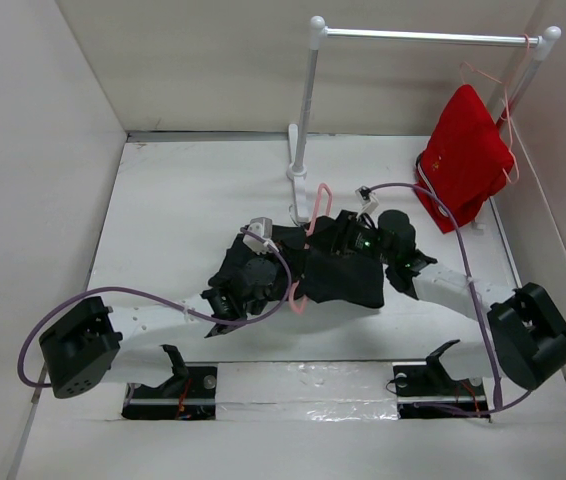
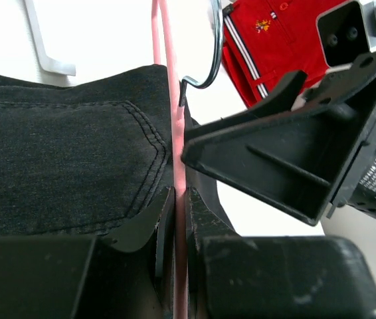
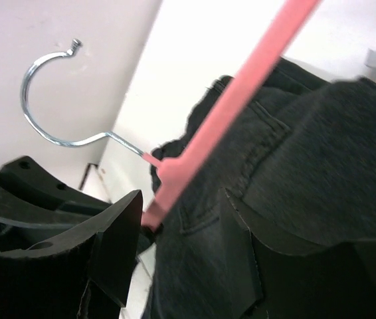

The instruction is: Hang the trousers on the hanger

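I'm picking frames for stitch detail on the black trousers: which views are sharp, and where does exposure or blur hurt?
Top external: even light, but the black fabric trousers read as a flat dark mass. Left wrist: pocket stitching crisp, white table blown out, left gripper soft and dark. Right wrist: thin pale-pink hanger bar blurred, fabric soft, metal hook sharper.

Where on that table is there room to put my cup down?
Bare: the back-left table, between the left wall and the rack post. Crowded: the middle, where trousers and hanger lie, and the back-right corner by the red shirt.
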{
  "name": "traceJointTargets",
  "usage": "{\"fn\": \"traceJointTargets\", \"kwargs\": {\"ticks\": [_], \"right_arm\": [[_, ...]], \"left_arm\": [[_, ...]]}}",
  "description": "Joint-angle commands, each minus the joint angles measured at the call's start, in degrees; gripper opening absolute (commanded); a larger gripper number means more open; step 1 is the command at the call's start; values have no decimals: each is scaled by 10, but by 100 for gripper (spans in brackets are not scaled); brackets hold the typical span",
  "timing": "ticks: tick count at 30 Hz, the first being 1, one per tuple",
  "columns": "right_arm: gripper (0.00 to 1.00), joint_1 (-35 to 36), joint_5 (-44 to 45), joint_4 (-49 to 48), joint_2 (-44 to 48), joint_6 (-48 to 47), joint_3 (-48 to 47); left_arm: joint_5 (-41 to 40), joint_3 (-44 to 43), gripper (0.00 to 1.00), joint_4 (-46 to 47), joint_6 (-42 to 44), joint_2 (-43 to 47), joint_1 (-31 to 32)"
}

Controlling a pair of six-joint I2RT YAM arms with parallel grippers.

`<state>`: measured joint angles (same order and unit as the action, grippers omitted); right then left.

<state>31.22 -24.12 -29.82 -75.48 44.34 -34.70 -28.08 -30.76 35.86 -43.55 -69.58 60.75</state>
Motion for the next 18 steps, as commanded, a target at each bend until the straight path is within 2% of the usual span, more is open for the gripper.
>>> {"fn": "traceJointTargets", "kwargs": {"ticks": [1, 9, 14, 18], "right_arm": [[54, 5, -26, -115, -12, 34, 2], [47, 11, -8, -117, -46, 53, -9], [45, 18, -18, -119, -53, 63, -6], [32, 10, -34, -127, -64, 69, -13]], "left_arm": [[18, -13, 0, 91, -2, 2, 3], [36, -25, 0, 94, 8, -6, 3], [11, -37, 0, 87, 36, -13, 16], [13, -40, 0, 92, 67, -13, 16]]}}
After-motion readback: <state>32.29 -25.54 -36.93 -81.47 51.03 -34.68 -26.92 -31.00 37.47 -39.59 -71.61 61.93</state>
